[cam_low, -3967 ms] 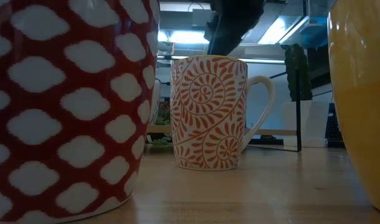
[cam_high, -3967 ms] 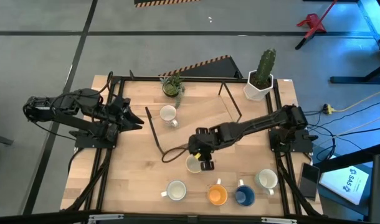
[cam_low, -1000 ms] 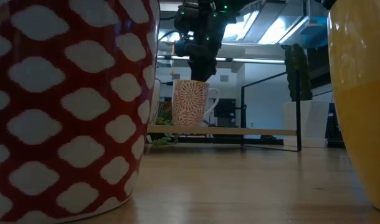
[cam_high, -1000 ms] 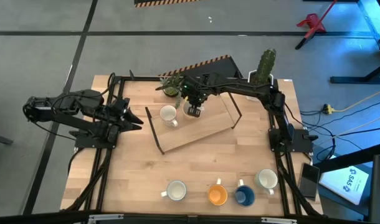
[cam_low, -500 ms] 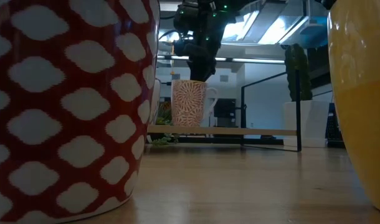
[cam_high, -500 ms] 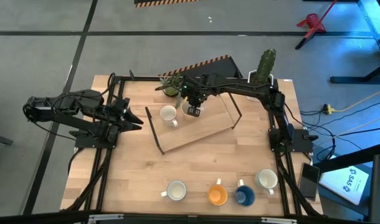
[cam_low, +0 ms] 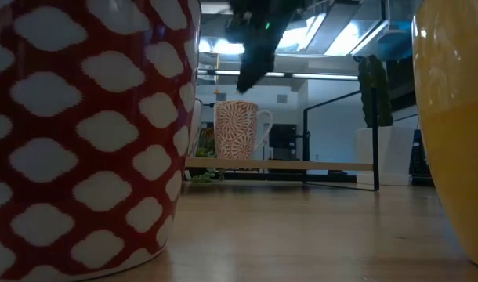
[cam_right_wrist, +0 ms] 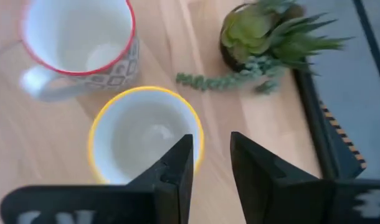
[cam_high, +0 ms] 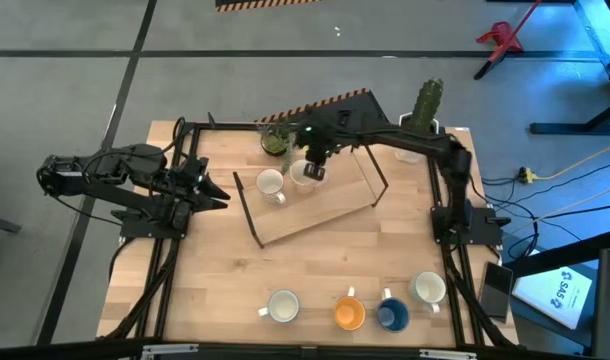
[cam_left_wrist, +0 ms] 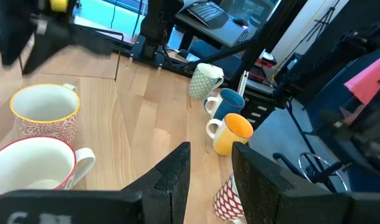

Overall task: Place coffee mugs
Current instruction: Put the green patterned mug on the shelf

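Note:
A mug with an orange swirl pattern and yellow rim [cam_high: 305,172] [cam_low: 237,131] [cam_right_wrist: 146,134] stands upright on its base on the raised wooden board [cam_high: 325,210], beside a red-rimmed mug [cam_high: 270,183] [cam_right_wrist: 78,37]. My right gripper [cam_high: 320,160] [cam_right_wrist: 212,168] hangs open just above the patterned mug, clear of its rim; in the low view it [cam_low: 255,55] is a blur over the mug. My left gripper [cam_high: 223,193] [cam_left_wrist: 212,171] waits open at the table's left. Near the table's near edge stand a white mug [cam_high: 283,306], an orange one [cam_high: 349,313], a blue one [cam_high: 391,314] and a pale one [cam_high: 428,290].
A small succulent [cam_high: 275,140] [cam_right_wrist: 271,37] stands just beyond the two mugs, and a cactus in a white pot [cam_high: 418,125] at the far right corner. Black rods [cam_high: 247,210] frame the board. A red-and-white mug [cam_low: 90,133] and an orange mug [cam_low: 458,117] fill the low view's sides.
My right gripper had the patterned mug by its rim over the board. It has let go and risen a little, shifting toward the table's far side. The mug stays upright on the board beside the red-rimmed mug.

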